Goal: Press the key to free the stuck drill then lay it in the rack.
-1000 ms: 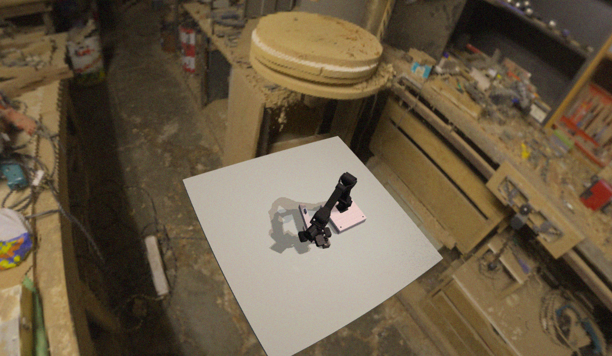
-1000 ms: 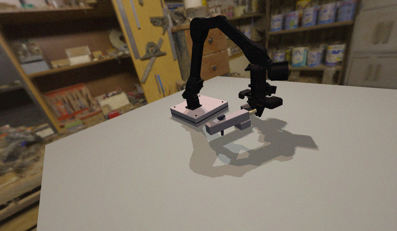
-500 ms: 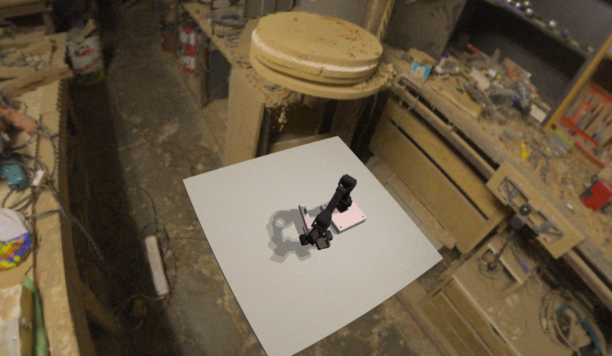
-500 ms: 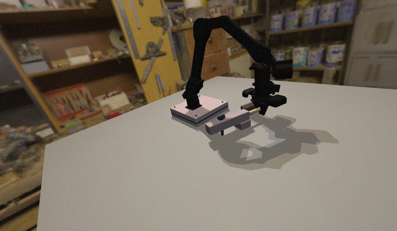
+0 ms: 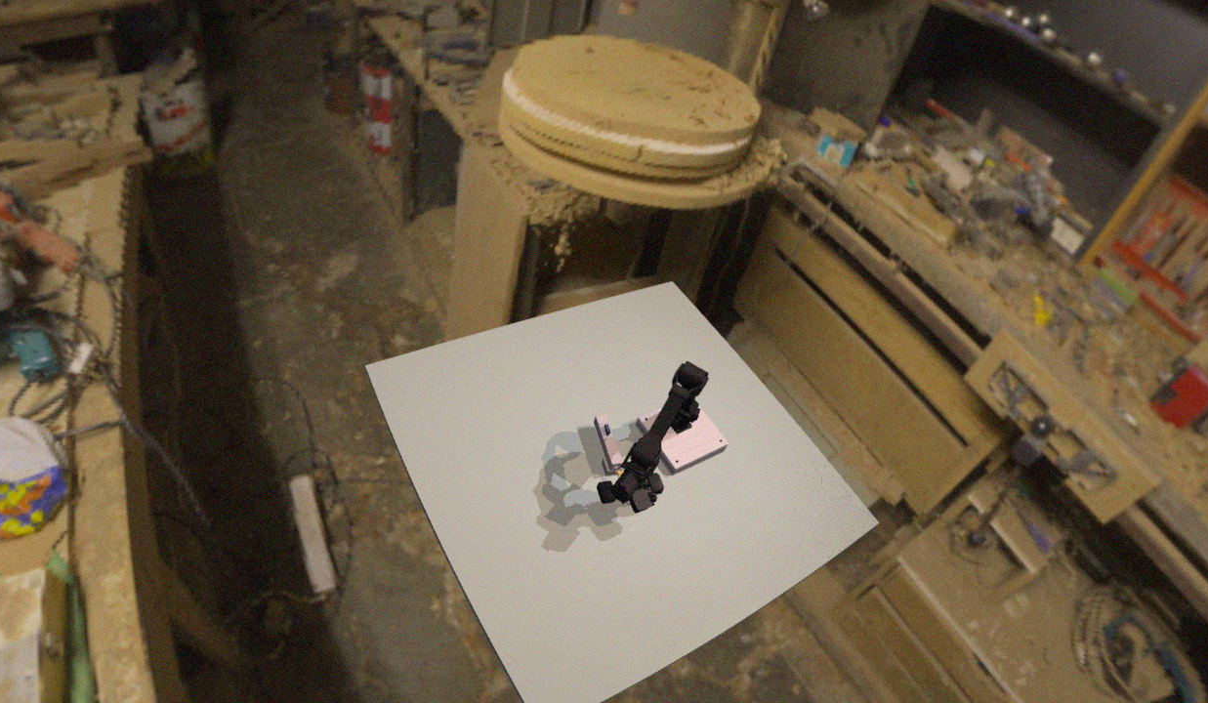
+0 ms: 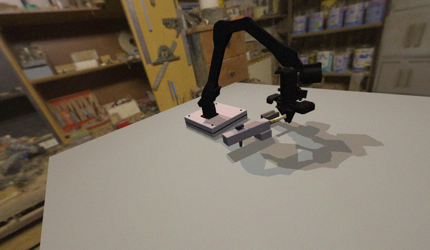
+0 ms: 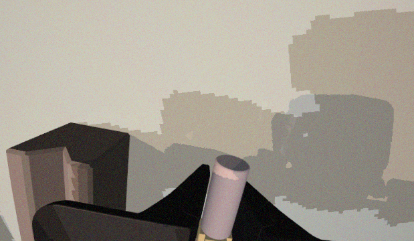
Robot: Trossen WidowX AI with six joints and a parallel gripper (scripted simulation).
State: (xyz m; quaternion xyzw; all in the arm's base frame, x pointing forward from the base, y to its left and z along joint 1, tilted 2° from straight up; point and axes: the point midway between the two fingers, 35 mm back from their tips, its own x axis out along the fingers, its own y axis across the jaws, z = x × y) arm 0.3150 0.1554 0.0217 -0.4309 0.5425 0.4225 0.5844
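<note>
My gripper [image 6: 287, 117] [image 5: 629, 495] [image 7: 215, 173] is shut on the drill [image 7: 224, 197], a pale cylinder with a brass shaft [image 6: 277, 118]. The shaft runs level from the end of the pinkish housing block [image 6: 247, 132] [image 5: 607, 439] to my fingers, just above the table. A small dark key [image 6: 239, 126] sits on top of the housing, and a thin pin pokes out below it. A dark block with a pinkish face, which looks like the rack [image 6: 267, 114] [image 7: 69, 167], stands just behind the housing's end, to the left of the drill in the wrist view.
The arm stands on a pink base plate [image 6: 228, 113] [image 5: 699, 447] close beside the housing. Everything rests on a grey table top [image 6: 210, 192] [image 5: 503, 419]. Workshop benches and shelves surround the table, well away from it.
</note>
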